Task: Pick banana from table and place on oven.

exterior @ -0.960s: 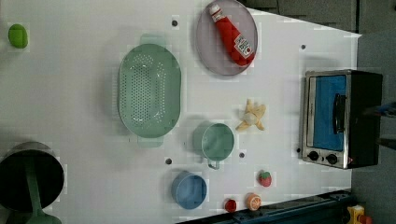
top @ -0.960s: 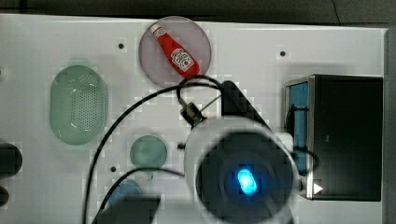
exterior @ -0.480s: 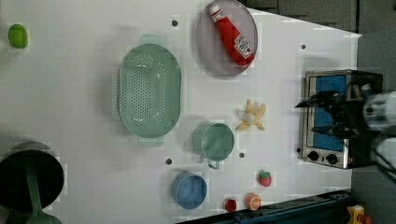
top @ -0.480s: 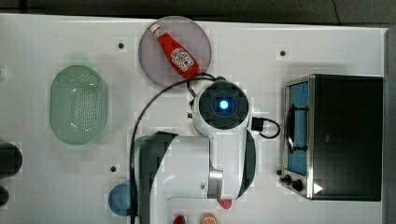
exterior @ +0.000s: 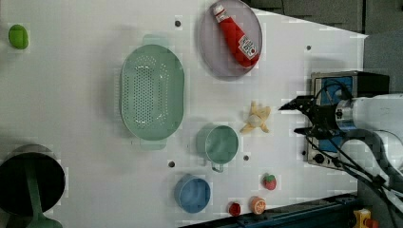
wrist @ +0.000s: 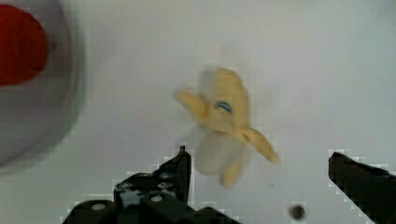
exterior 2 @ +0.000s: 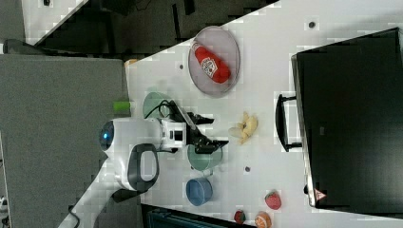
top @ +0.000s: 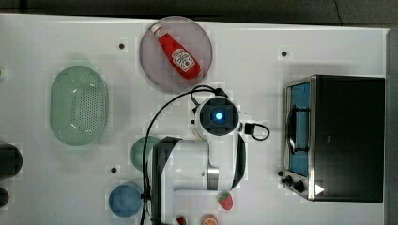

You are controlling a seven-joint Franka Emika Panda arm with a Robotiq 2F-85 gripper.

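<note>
On table (exterior: 71, 95), banana (exterior: 257, 118) lying flat, long axis approx toward oven (exterior: 349, 85), tool (exterior: 291, 118) open.

Banana (exterior: 256, 118): pale yellow. Table (exterior: 71, 95): white. Oven (top: 349, 136): black top, blue-tinted door. Bottle (top: 179, 57): red; colander (exterior: 152, 99): green, perforated.

The gripper (wrist: 257, 172) points down from the arm, jaws wide apart.

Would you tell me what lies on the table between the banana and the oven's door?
Nothing does: in the right view, the banana and the oven are separated by bare white table, up to the door handle.
</note>
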